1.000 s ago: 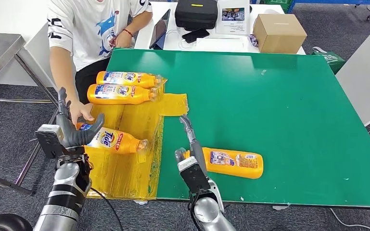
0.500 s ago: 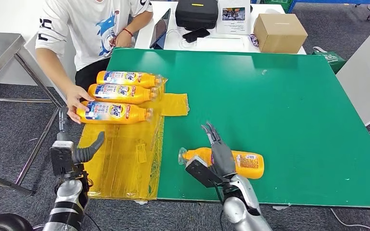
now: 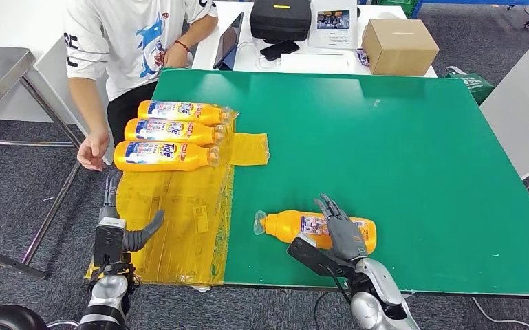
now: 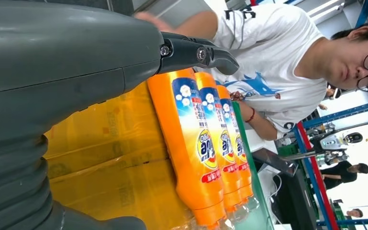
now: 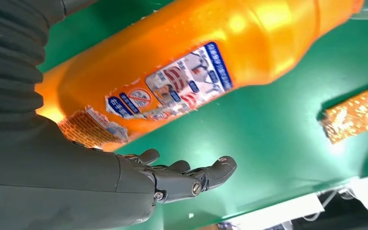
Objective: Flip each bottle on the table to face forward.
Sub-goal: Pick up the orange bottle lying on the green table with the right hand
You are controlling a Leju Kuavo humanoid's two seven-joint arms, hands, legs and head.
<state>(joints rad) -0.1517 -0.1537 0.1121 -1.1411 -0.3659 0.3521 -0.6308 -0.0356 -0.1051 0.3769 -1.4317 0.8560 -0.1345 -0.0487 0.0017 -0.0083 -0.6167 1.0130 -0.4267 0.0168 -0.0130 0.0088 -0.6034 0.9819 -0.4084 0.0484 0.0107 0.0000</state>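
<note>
head view high over green table (image 3: 399, 151), wrist views close, right sharing lone bottle (image 3: 316, 228)

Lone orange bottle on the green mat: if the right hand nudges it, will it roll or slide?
The orange bottle lies on its side with a flattish body, so it would probably slide rather than roll. Its glossy surface looks slippery. The right hand is over it, fingers apart; grasping seems safer than pushing.

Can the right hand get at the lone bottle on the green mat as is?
Probably yes. The right hand is open beside the lone bottle, fingers over its base end, and nothing lies between them on the green mat.
</note>
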